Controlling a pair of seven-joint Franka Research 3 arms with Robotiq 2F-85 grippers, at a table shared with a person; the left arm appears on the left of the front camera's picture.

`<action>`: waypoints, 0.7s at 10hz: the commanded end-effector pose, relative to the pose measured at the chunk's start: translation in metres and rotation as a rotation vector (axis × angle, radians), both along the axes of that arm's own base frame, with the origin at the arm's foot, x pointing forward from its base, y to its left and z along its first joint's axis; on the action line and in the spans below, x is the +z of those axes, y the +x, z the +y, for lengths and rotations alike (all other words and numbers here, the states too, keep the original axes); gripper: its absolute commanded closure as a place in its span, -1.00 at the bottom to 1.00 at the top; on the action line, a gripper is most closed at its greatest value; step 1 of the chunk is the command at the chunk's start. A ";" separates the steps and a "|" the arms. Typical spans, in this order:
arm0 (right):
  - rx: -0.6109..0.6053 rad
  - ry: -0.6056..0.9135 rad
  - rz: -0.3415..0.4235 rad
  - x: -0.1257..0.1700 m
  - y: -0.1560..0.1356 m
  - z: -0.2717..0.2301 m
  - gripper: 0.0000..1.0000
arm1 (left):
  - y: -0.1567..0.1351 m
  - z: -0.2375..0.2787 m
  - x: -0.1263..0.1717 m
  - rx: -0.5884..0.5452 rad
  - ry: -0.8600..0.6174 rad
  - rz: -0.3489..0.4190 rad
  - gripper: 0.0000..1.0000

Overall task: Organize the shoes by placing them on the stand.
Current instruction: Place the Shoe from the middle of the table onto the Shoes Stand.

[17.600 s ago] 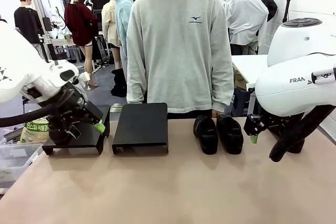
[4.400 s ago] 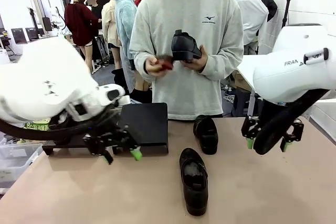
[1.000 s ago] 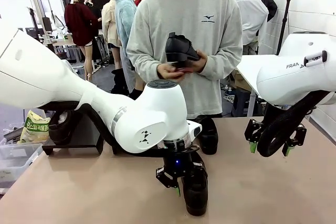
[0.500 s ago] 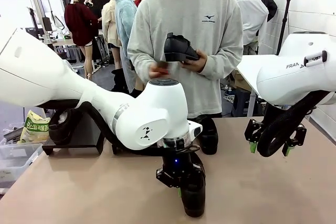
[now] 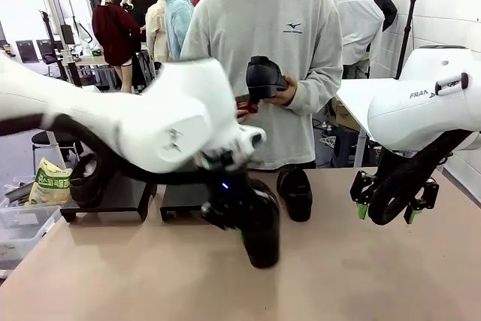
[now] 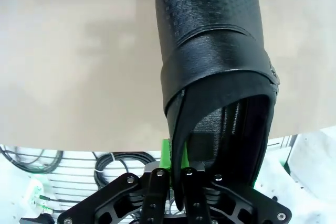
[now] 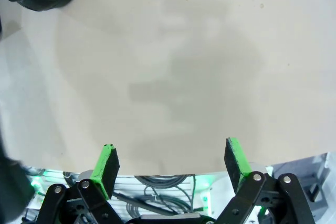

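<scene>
The left end effector is clamped tight on the heel rim of a shoe, one green pad outside the rim and the other finger inside the opening. In the front view this shoe hangs toe-down near the middle of the surface; whether the toe touches cannot be told. The right end effector hovers with its jaws wide apart and nothing between them, off to the right.

A second shoe lies just behind the gripped one. The person's hand holds a third shoe at chest height. A fourth shoe sits on the left stand; the second stand beside it is partly hidden by the blurred left arm. A printed bag lies left of the stands.
</scene>
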State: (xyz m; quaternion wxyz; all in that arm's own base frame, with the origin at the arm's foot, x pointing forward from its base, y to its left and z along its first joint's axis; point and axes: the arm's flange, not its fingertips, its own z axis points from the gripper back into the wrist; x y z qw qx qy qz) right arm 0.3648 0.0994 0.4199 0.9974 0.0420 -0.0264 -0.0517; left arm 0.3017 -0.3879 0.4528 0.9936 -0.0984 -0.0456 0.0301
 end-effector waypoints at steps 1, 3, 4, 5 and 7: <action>-0.006 -0.014 0.004 0.000 -0.001 0.001 -1.00 | -0.002 0.074 0.028 -0.041 0.005 -0.078 1.00; -0.006 -0.014 0.004 0.000 -0.001 0.001 -1.00 | 0.015 0.137 0.043 -0.088 -0.003 -0.200 1.00; -0.006 -0.014 0.004 0.000 -0.001 0.001 -1.00 | 0.026 0.166 0.047 -0.106 0.059 -0.287 1.00; -0.006 -0.014 0.004 0.000 -0.001 0.001 -1.00 | 0.038 0.194 0.049 -0.123 0.084 -0.312 1.00; -0.006 -0.014 0.004 0.000 -0.001 0.001 -1.00 | 0.056 0.250 0.055 -0.137 0.127 -0.360 1.00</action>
